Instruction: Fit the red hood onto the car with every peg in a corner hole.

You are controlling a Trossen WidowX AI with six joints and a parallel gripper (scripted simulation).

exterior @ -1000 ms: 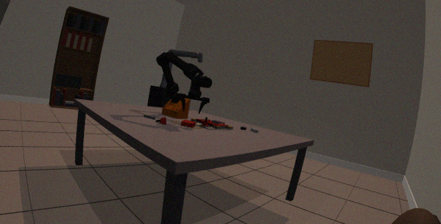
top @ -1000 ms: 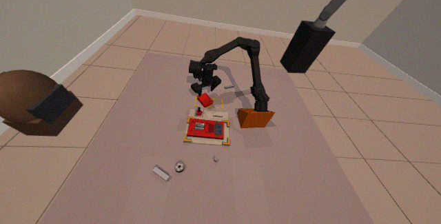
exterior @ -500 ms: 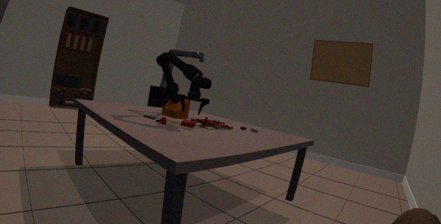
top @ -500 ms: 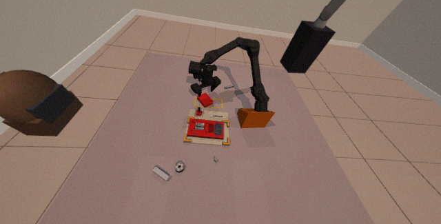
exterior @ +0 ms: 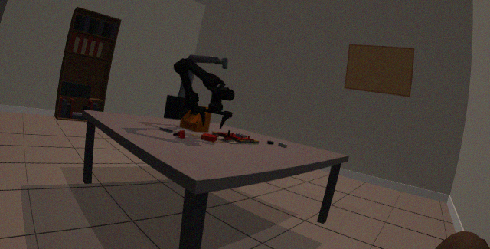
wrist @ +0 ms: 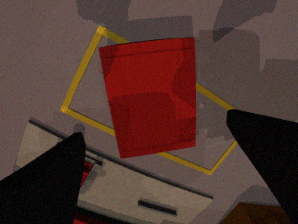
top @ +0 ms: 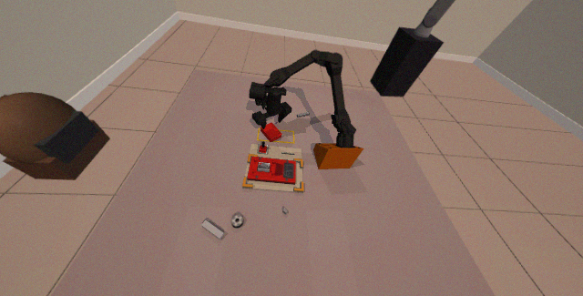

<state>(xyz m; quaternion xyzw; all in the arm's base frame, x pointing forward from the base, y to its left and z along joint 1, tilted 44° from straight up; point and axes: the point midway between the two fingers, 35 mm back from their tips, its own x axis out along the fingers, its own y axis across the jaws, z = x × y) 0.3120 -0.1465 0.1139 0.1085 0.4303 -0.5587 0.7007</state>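
Observation:
The red hood [top: 271,132] [exterior: 209,137] [wrist: 155,100] lies on the table, turned at an angle across a yellow outline [wrist: 82,70]. My gripper [top: 272,123] [exterior: 212,127] [wrist: 158,128] is open and empty above the hood, its fingers wide apart. In the wrist view the hood shows between the two fingers, nearer the top of the picture, touching neither. The red chassis [top: 284,178] [exterior: 249,140] sits in the beige jig [top: 279,150] [wrist: 120,182] with the grey engine block [top: 263,167] on its deck. The pegs are too small to make out clearly.
A small red part with a black knob [top: 263,148] stands on the jig. Another red piece [exterior: 180,134] lies beyond the hood, near a grey bar [top: 302,115]. A grey block [top: 213,229], a ring [top: 237,219] and a small grey piece [top: 284,210] lie on the jig's other side.

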